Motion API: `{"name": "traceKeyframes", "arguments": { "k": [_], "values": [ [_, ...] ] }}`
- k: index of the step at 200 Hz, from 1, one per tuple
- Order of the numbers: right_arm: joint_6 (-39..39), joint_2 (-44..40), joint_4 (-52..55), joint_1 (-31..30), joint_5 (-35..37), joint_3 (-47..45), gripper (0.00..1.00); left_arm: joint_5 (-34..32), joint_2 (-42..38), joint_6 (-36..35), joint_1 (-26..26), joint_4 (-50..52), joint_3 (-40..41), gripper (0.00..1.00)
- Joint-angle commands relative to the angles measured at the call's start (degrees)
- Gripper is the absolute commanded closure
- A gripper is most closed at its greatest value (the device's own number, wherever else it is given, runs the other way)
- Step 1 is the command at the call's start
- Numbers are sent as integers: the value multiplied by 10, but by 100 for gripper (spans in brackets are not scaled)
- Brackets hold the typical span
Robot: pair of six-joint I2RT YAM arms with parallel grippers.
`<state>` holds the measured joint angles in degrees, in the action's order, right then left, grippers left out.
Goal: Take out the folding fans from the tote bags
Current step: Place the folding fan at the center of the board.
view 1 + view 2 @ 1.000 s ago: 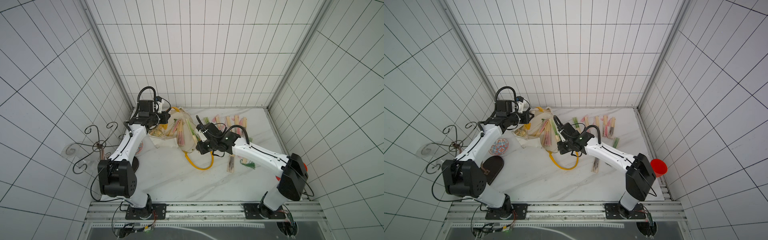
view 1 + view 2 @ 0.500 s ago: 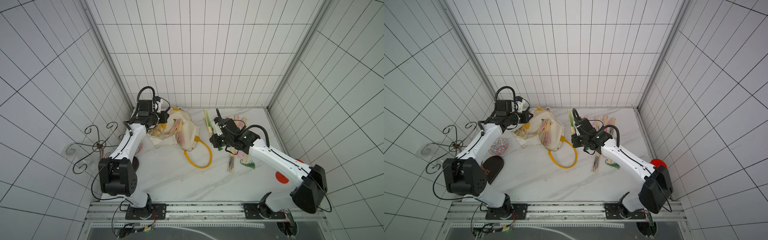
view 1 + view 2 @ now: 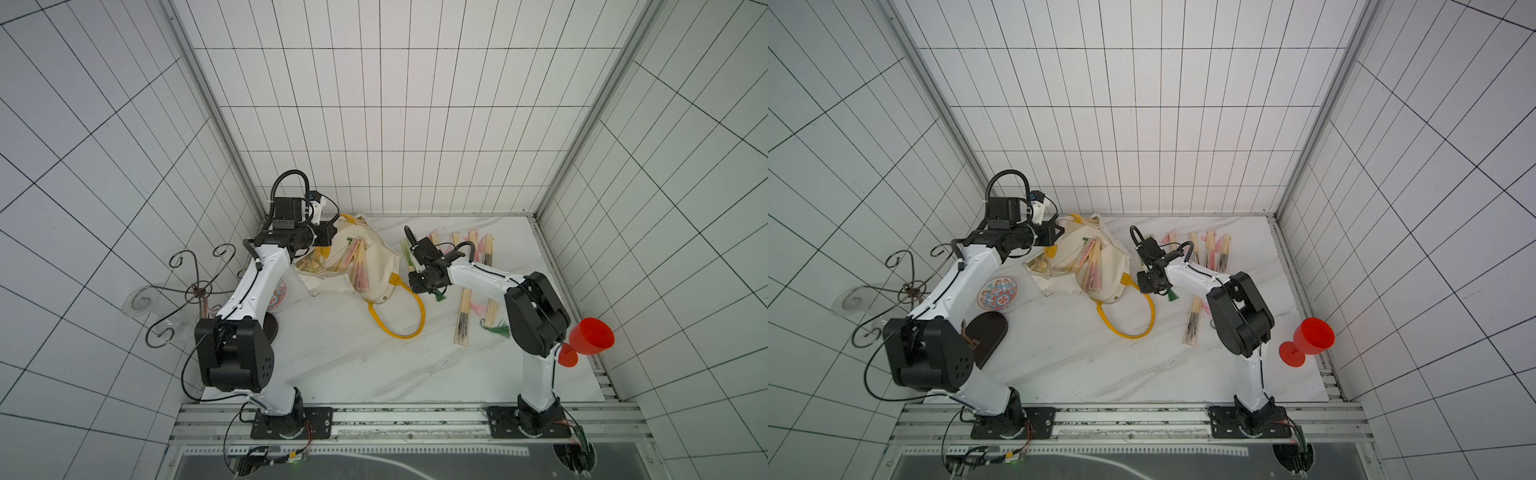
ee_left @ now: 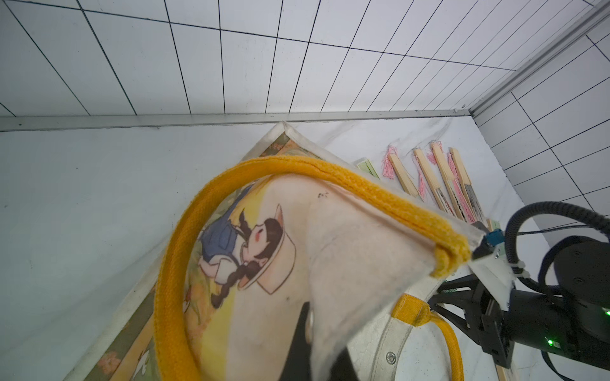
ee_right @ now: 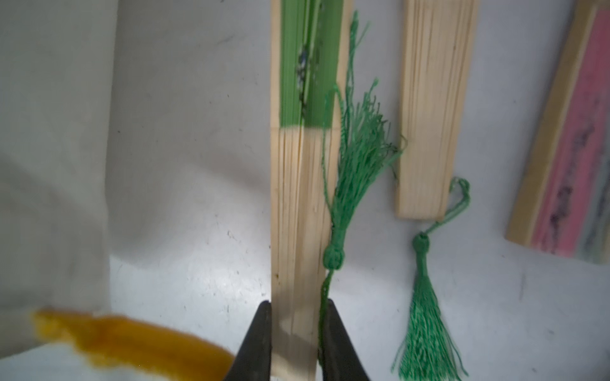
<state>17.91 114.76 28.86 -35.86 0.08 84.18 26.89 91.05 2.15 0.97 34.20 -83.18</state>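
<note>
The right fingers (image 5: 255, 343) pinch the green fan (image 3: 406, 257) by its bare end, its length pointing to twelve o'clock, while the left fingers (image 4: 298, 330) pinch the tote bag (image 4: 346, 247).

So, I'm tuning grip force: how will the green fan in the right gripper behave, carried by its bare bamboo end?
Probably stiff: the green fan juts straight from the right gripper without visible sag. Likely light, being thin bamboo slats. Its tassel looks floppy and may swing or snag; pinched only at one end, the fan might pivot.
</note>
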Motion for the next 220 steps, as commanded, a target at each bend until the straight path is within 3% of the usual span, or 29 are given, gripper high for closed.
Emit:
{"name": "traceKeyframes", "arguments": {
  "k": [1, 28, 62, 113, 176, 220],
  "values": [
    [-15, 23, -6, 3, -27, 76, 100, 14, -12, -27, -21, 15, -19, 100],
    [-20, 56, 2, 3, -30, 90, 94, 40, -11, -29, -40, 15, -22, 100],
    [-26, 71, 13, 3, -29, 92, 75, 54, -8, -32, -47, 20, -26, 100],
    [-23, 41, 22, 5, -25, 82, 54, 72, -1, -35, -47, 26, -29, 100],
    [-7, -74, 13, 16, -15, 42, 52, 104, 3, -40, -46, 27, -29, 100],
    [-3, -170, -54, 14, -60, -24, 55, 113, 1, -50, -38, 30, -30, 100]
  ]
}}
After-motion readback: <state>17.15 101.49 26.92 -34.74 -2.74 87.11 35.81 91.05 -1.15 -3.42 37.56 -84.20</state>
